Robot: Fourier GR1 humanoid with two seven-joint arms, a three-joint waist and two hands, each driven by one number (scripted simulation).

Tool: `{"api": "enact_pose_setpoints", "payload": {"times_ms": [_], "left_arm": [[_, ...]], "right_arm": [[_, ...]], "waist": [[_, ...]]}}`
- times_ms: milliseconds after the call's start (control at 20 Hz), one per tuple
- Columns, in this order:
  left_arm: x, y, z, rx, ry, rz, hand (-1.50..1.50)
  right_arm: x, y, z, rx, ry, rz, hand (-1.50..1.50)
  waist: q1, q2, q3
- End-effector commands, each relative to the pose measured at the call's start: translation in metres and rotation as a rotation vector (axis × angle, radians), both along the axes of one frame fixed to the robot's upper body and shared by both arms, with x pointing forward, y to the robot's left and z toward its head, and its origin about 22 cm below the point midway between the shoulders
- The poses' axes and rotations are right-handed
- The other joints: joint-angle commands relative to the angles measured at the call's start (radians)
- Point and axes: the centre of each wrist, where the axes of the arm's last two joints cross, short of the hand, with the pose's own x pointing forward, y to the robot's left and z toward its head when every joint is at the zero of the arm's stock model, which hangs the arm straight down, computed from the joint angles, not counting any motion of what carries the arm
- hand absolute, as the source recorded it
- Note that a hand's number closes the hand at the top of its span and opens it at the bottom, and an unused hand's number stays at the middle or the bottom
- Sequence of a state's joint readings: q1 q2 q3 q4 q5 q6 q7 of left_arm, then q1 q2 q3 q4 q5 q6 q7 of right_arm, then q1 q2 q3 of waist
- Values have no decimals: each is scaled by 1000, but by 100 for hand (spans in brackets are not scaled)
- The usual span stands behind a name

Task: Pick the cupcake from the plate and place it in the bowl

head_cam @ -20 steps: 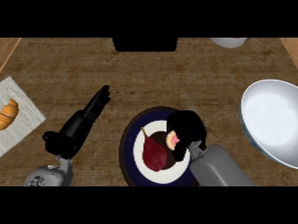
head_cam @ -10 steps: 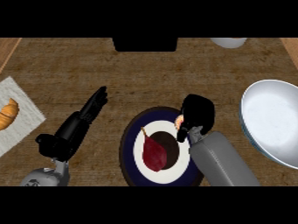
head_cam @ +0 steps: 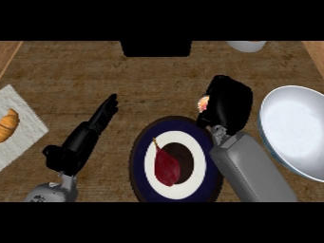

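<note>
**Cupcake in hand, bowl next**

My right hand [head_cam: 229, 100] is curled round the cupcake [head_cam: 205, 102]. Only its pale frosted edge peeks out, just off the upper right rim of the plate [head_cam: 138, 163]. I judge it's held there to swing right into the smooth, round, grey-white bowl [head_cam: 301, 137]. My left hand [head_cam: 87, 135] rests open at lower left.

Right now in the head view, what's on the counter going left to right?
croissant on its napkin → left hand → plate → right hand curled round the cupcake → bowl
</note>
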State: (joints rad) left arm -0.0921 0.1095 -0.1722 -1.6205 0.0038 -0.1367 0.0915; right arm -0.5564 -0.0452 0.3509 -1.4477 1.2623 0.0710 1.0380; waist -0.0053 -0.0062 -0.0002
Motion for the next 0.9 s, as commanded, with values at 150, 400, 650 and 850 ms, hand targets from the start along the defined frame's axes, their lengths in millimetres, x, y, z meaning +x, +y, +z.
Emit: {"api": "enact_pose_setpoints", "payload": {"times_ms": [150,400,650,850], "left_arm": [[4,7,5,-6,-12,-12,0],[11,1,-9,4,-7,-5,0],[1,8,-3,-5,-2,1,0],[12,11,13,-10,-20,-17,0]], "right_arm": [[-14,-17,50,162,-297,-143,150],[-10,-61,51,126,-255,-225,150],[-12,-110,33,-37,-250,-321,150],[-2,-151,26,-122,-306,-360,150]], "waist": [[-4,2,0],[0,6,0],[3,5,0],[6,6,0]]}}
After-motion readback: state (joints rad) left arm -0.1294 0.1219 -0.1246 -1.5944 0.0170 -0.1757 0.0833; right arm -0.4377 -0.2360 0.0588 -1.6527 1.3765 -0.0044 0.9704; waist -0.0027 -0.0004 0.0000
